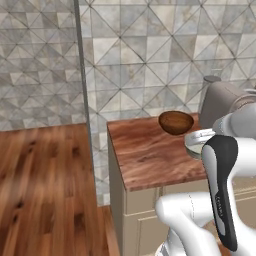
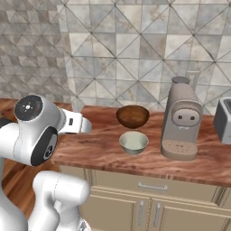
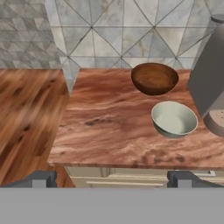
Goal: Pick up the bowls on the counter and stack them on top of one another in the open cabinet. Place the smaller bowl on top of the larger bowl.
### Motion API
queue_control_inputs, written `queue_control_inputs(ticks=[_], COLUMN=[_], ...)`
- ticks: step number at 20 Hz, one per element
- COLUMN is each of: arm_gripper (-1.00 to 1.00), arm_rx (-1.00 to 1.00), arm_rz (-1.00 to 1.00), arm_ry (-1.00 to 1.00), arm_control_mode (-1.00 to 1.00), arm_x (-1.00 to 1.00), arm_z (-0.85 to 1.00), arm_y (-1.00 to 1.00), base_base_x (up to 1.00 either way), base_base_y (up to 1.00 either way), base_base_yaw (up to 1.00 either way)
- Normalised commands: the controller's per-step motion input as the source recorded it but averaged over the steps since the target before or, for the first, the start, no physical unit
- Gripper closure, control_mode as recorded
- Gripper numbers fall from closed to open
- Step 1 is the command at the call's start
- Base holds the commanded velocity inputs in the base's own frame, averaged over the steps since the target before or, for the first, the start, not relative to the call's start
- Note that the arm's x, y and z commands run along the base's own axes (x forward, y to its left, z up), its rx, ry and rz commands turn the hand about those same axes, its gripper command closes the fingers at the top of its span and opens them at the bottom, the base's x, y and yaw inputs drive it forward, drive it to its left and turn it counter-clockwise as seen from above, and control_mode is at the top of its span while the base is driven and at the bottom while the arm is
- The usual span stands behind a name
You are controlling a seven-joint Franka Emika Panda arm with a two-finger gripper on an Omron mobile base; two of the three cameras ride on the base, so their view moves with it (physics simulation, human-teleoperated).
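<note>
Brown bowl (image 3: 154,78) and pale bowl (image 3: 174,118) sit mid-bench (image 3: 109,131), bare wood stretching to the left edge. Open hand (image 3: 112,178) hangs off the front edge, bowls ahead.

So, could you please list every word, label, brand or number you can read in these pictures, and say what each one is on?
Robot arm: faint small grey lettering runs along its dark panel, too small and blurred to read.
The larger bowl, the smaller bowl, the counter and the coffee machine: no text on them.

Two bowls sit on the desk (image 3: 109,131): one dark reddish-brown bowl (image 3: 154,78) and one smaller pale bowl (image 3: 174,118). One coffee machine (image 2: 182,118), one toaster (image 2: 223,119).
</note>
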Motion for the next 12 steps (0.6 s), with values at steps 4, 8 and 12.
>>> queue_control_inputs(ticks=[4, 8, 12], arm_gripper=[-1.0, -1.0, -1.0], arm_rx=[0.0, 0.0, 0.0], arm_rz=[0.0, 0.0, 0.0], arm_ry=[0.0, 0.0, 0.0], arm_control_mode=[1.0, 1.0, -1.0], arm_x=[0.0, 0.0, 0.01], arm_z=[0.0, 0.0, 0.0], arm_y=[0.0, 0.0, 0.0], base_base_x=[0.31, 0.22, 0.09], base_base_y=[0.0, 0.0, 0.0], base_base_yaw=[0.0, 0.0, 0.0])
